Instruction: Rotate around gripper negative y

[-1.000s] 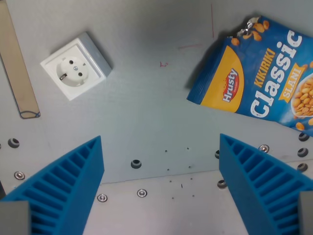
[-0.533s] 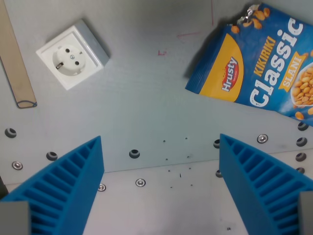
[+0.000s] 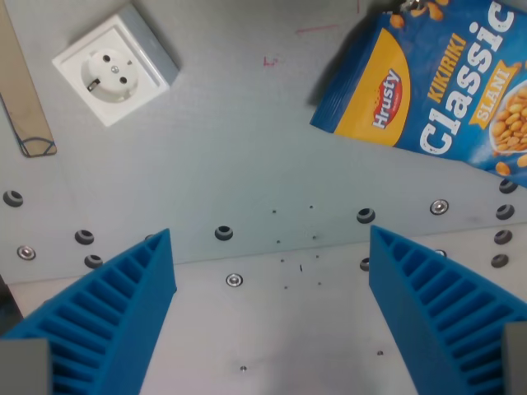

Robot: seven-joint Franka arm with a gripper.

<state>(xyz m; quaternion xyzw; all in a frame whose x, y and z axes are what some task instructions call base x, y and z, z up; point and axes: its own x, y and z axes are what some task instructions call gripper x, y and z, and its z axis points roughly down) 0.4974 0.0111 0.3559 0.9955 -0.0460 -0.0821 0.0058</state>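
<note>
- Shifted upward across the wrist view since earlier: white socket and blue snack bag, by camera motion.
- Blue gripper fingers are spread wide, nothing held, above the grey table.

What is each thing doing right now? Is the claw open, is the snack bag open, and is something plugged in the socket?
gripper: open, blue fingers wide apart, holding nothing.
peanut bag: lying flat, printed side up; its top is cut off by the picture, so I cannot tell if it is opened.
socket: lying face up, nothing plugged in.
wooden strip: lying flat at the wrist view's left.
</note>
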